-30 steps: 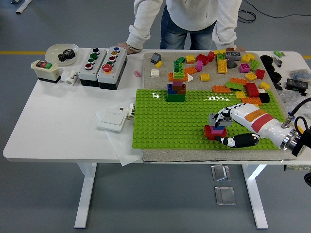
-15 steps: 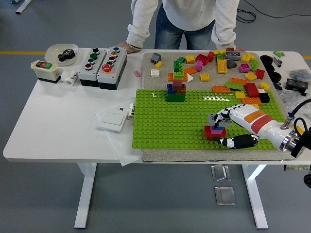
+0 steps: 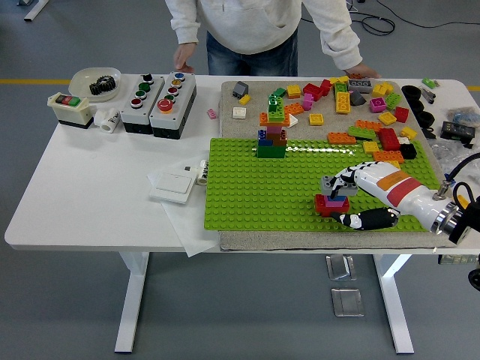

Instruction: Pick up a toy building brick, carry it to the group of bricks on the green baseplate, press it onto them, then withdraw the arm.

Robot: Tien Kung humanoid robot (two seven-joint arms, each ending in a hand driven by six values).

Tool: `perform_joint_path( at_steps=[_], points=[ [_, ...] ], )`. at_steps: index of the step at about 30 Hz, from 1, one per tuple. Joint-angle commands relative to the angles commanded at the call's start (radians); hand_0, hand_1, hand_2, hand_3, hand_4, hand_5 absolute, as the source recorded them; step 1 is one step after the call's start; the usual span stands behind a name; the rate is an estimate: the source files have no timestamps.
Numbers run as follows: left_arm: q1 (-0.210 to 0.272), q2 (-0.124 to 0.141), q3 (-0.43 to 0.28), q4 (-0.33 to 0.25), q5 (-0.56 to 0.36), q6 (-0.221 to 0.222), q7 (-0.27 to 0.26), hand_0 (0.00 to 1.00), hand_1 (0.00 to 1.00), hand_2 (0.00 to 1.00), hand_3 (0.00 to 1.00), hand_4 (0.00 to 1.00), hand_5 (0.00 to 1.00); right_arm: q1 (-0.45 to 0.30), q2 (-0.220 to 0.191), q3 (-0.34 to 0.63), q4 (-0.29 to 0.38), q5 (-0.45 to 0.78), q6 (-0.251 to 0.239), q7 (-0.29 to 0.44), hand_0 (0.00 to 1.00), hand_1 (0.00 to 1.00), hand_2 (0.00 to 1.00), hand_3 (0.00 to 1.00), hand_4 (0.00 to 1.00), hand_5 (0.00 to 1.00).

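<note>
My right hand lies low over the right part of the green baseplate. Its fingers curl down onto a small blue brick that sits on a pink brick on top of a red brick, and the thumb lies along the plate just right of them. A grey brick is just above the blue one, touching the fingers. A taller stack of bricks stands at the plate's far edge. Several loose bricks lie on the beige mat beyond. The left arm does not show.
A person stands at the far side, one hand on the table's far edge, the other hand raised. Two button boxes, a bowl of gears and a white switch plate occupy the left.
My right hand has stayed on the small stack. The person has shifted to the left and lifted one hand off the table's far edge.
</note>
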Motion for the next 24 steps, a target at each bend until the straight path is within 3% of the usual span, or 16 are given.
perform_joint_path(
  at_steps=[24],
  points=[
    [0.009, 0.001, 0.002, 0.000, 0.005, -0.004, 0.002, 0.779, 0.724, 0.649, 0.562, 0.591, 0.609, -0.002, 0.001, 0.021, 0.011, 0.011, -0.023, 0.003, 0.701, 0.667, 0.700, 0.564, 0.749, 0.485]
  ],
)
